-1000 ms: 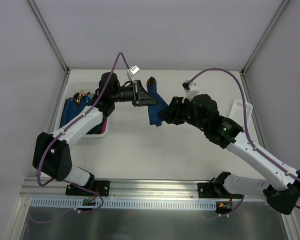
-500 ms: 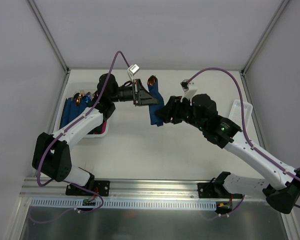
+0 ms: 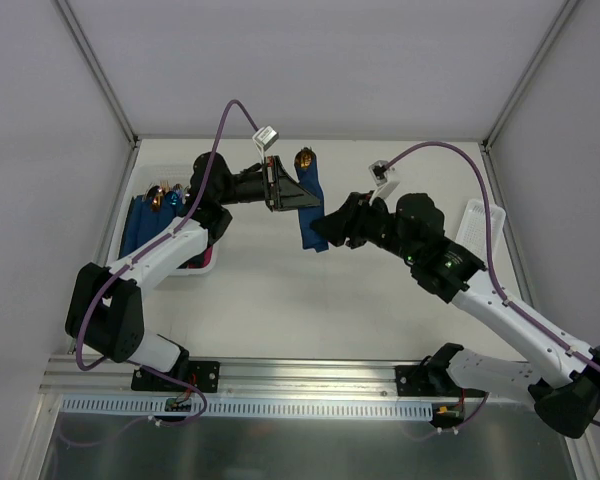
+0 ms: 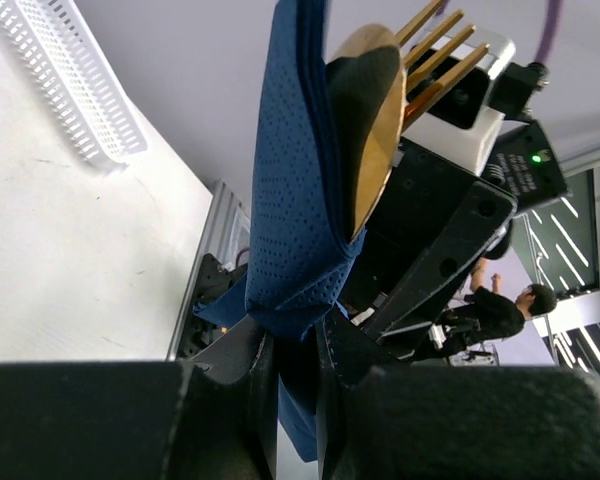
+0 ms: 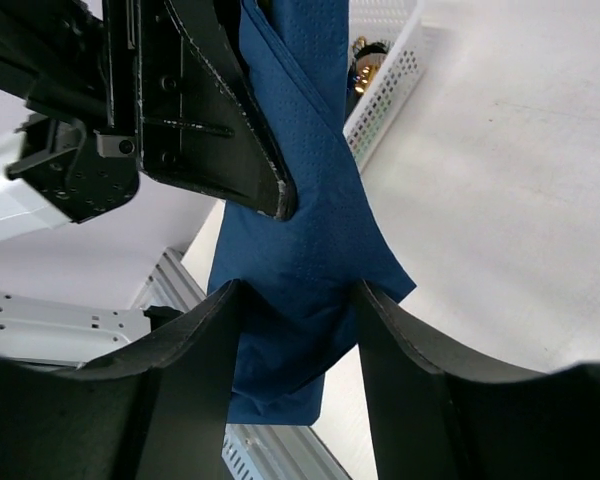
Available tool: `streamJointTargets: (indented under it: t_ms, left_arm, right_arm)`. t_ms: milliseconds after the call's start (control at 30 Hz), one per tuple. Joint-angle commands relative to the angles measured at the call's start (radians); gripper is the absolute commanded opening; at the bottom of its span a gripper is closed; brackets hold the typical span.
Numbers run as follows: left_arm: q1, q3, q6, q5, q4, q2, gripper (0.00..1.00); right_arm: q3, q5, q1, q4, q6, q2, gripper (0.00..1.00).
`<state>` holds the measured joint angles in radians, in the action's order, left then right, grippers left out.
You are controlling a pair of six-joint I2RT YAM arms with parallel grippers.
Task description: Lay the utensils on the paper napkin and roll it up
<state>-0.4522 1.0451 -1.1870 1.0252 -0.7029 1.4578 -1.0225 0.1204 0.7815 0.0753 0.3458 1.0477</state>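
Note:
The paper napkin (image 3: 309,208) is a dark blue roll held upright off the table, wrapped round the utensils. A coppery-gold fork (image 4: 438,48) and a gold spoon bowl (image 4: 372,120) stick out of its top, seen from above as a coppery head (image 3: 303,158). My left gripper (image 3: 292,193) is shut on the napkin's middle (image 4: 298,345). My right gripper (image 3: 321,229) stands open astride the napkin's lower end (image 5: 298,300); its fingers (image 5: 205,330) flank the blue paper (image 5: 302,225) without pinching it.
A white basket (image 3: 212,264) at the left holds several dark blue rolls (image 3: 140,222) with metallic cutlery heads. A second white basket (image 3: 480,222) sits at the right edge. The left gripper's black finger (image 5: 220,110) hangs close above my right jaws.
My right gripper's jaws have widened round the napkin's lower end, and its wrist has shifted slightly. The left gripper keeps its hold, and the roll has moved a little toward the back.

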Motion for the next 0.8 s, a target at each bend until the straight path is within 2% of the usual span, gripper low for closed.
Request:
streamJointTargets:
  t_ms: [0,233,367,533,767]
  left_arm:
    - [-0.013,-0.002,-0.089,0.042,-0.178,-0.011,0.0]
    - [-0.013,-0.011,-0.111,0.039,-0.202,-0.005,0.0]
    - [-0.014,-0.008,-0.111,0.039,-0.21,-0.002,0.0]
    - [-0.016,-0.007,-0.115,0.038,-0.218,0.001,0.0]
    - [-0.023,-0.007,-0.131,0.039,-0.245,0.003,0.0]
  right_arm:
    - [0.062,0.094,-0.039,-0.118,0.058,-0.035,0.51]
    - [0.169,0.217,-0.09,-0.351,0.142,-0.08,0.41]
    - [0.177,0.254,-0.093,-0.388,0.159,-0.074,0.39]
    - [0.179,0.269,-0.093,-0.393,0.17,-0.061,0.39]
    - [0.177,0.275,-0.094,-0.393,0.174,-0.049,0.49]
